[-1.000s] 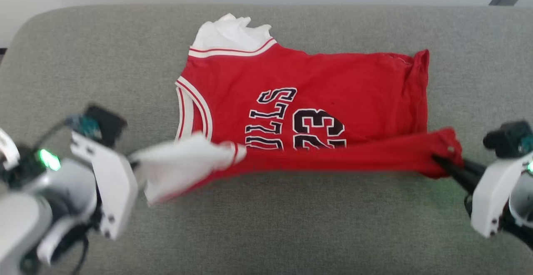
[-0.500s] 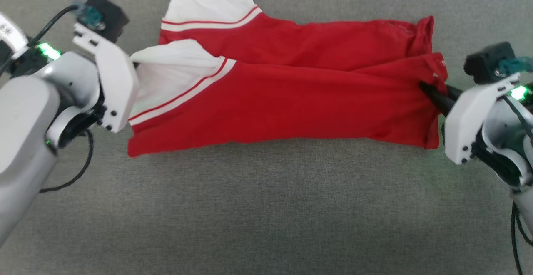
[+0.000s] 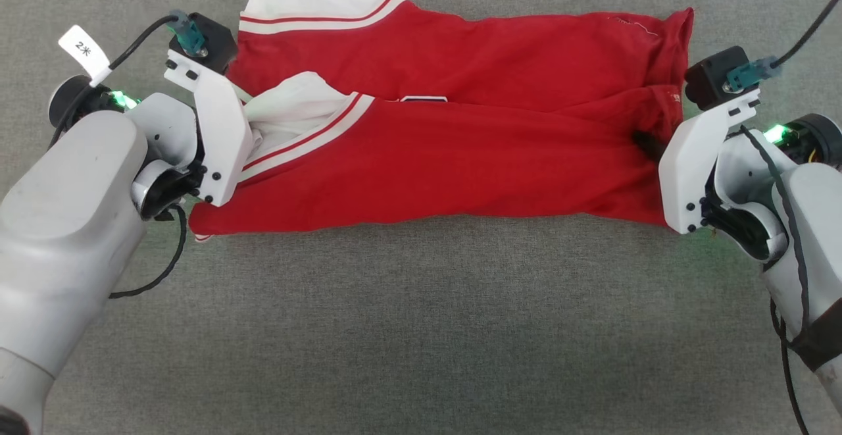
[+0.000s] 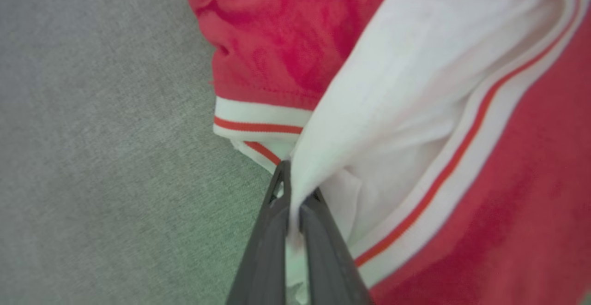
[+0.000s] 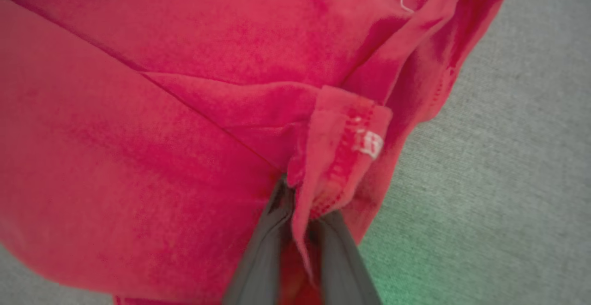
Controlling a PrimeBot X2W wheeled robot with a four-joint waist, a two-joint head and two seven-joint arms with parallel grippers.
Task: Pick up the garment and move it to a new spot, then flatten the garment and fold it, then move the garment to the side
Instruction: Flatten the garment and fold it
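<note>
The garment (image 3: 460, 158) is a bright red jersey with white striped bands, lying folded lengthwise on the grey cushion (image 3: 421, 330). Its near part is folded in to about the middle, and only a sliver of the print (image 3: 424, 99) shows at the fold's edge. My left gripper (image 4: 291, 185) is shut on the white fabric at the garment's left end (image 4: 369, 111); in the head view its fingers are hidden behind its white plate (image 3: 220, 139). My right gripper (image 5: 298, 194) holds the red hem corner (image 5: 341, 148) between its fingers at the right end (image 3: 644, 142).
Grey upholstery spreads wide in front of the garment and beside both arms. A black cable (image 3: 158, 270) loops off the left arm onto the cushion, and another cable (image 3: 799, 33) runs up from the right wrist.
Both grippers have carried the garment's near edge up and over to about its middle, covering the lettering and number. The head view has also shifted closer and downward.
</note>
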